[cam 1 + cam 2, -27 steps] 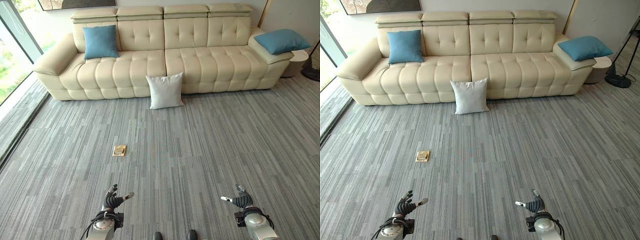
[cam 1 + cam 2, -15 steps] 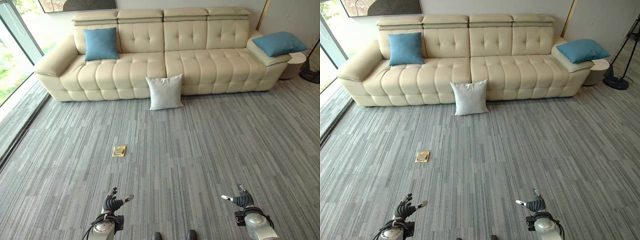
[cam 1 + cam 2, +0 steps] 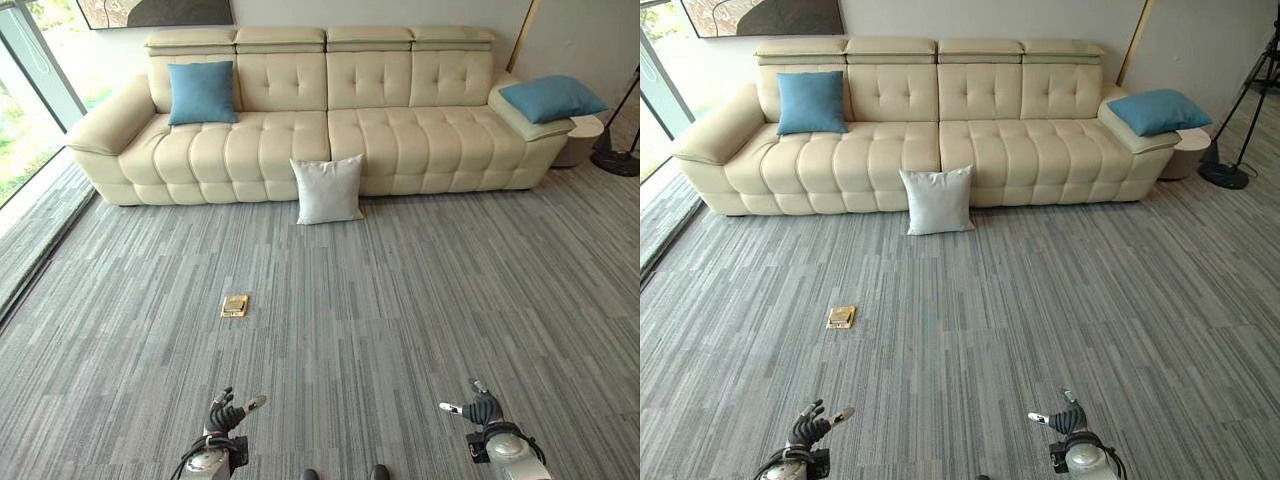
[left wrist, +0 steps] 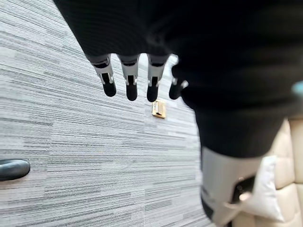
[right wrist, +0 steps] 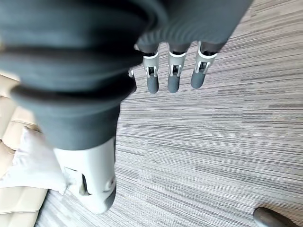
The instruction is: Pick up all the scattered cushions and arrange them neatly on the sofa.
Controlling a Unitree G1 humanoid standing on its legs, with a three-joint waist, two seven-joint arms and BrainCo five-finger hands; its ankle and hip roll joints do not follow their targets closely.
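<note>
Left hand (image 3: pixel 226 415) and right hand (image 3: pixel 480 408) hang low over the grey carpet (image 3: pixel 400 290), fingers loose, holding nothing; ahead, a white cushion (image 3: pixel 328 188) leans against the sofa (image 3: pixel 300 130); two blue cushions (image 3: pixel 202 92) (image 3: pixel 552 98) sit on it.

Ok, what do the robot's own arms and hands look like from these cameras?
Both match. The left hand and right hand have silver fingers with dark tips, set in a row, with a thumb apart. A dark ribbed cover wraps the back of each hand and the wrist. Behind it, the arms are smooth silver-grey, with rounded shells at the joints in the eye views.
</note>
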